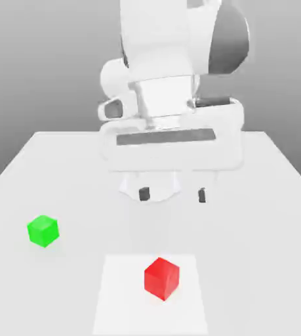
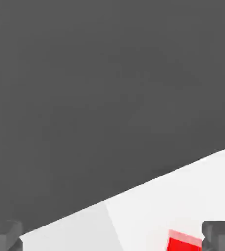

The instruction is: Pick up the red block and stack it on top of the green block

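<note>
The red block (image 1: 162,278) rests on a lighter square patch of the table near the front, slightly toward the exterior view's right. The green block (image 1: 43,230) sits alone on the table toward the exterior view's left, a little farther back. My gripper (image 1: 172,194) hangs above the table behind the red block, open, its two dark fingertips (image 1: 143,193) spread wide with nothing between them. In the hand view the red block (image 2: 185,241) shows partly next to one dark fingertip (image 2: 221,235), and my gripper (image 2: 112,236) stands open.
The white table (image 1: 258,197) stretches wide around both blocks. A lighter square patch (image 1: 120,295) lies under the red block. The arm's white body (image 1: 172,98) rises at the back centre. The table's edge (image 2: 134,188) meets a dark grey background in the hand view.
</note>
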